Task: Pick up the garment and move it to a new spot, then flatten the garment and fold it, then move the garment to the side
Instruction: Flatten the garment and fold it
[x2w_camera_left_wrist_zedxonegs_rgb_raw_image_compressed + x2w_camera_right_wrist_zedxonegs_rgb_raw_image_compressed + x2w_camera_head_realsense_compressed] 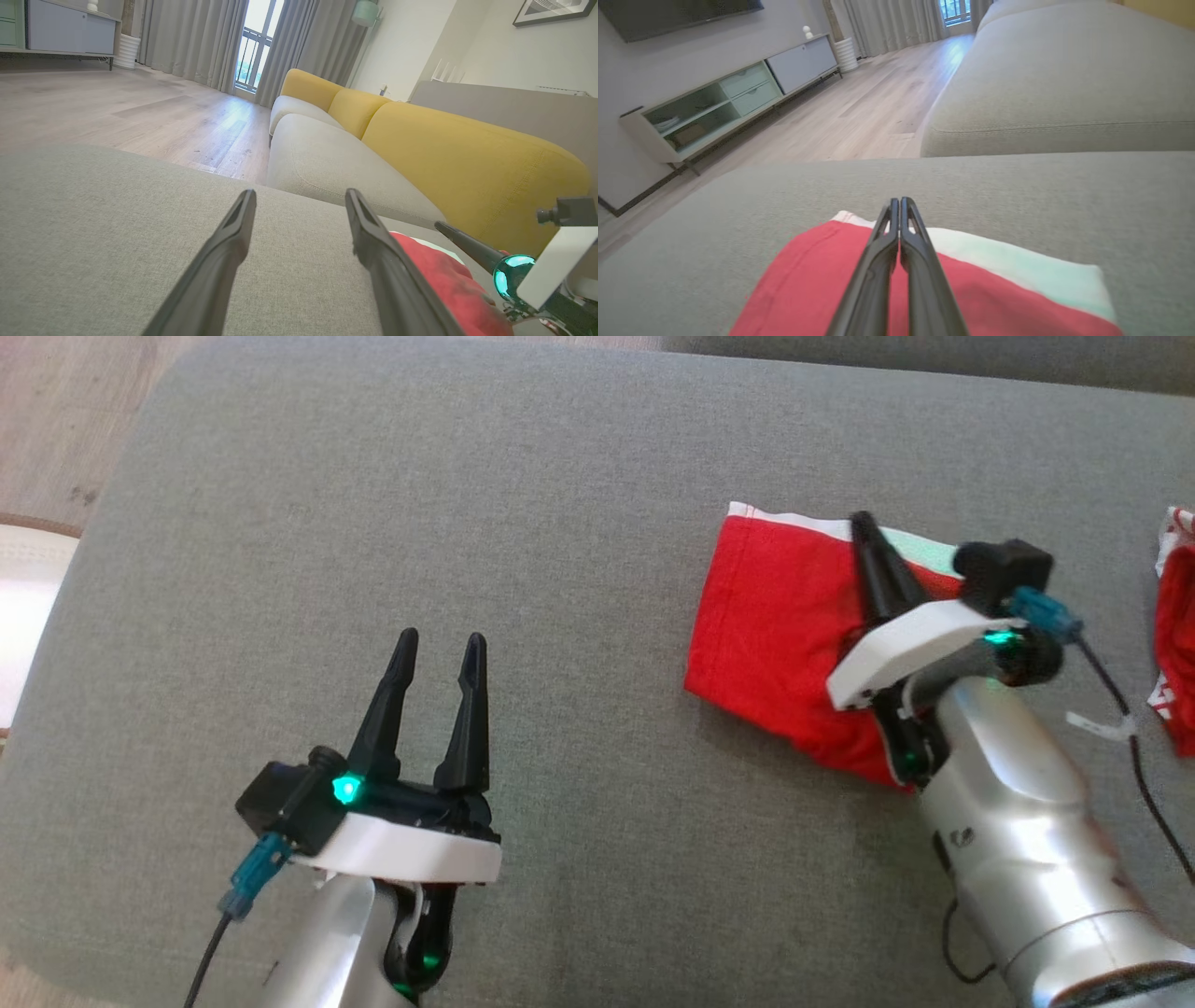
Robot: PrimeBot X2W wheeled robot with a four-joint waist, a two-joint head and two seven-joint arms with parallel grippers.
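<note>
A red garment with a white band along its far edge lies folded on the grey cushion, right of centre. My right gripper is shut, its fingers pressed together and lying over the garment with the tips at the white band; in the right wrist view the right gripper has no cloth showing between its fingers above the garment. My left gripper stands open and empty over bare cushion at the lower left. In the left wrist view, the left gripper has the garment to its right.
A second red and white cloth lies at the cushion's right edge. Wooden floor and a white round object lie beyond the left edge. A yellow sofa back and a low cabinet stand further off.
</note>
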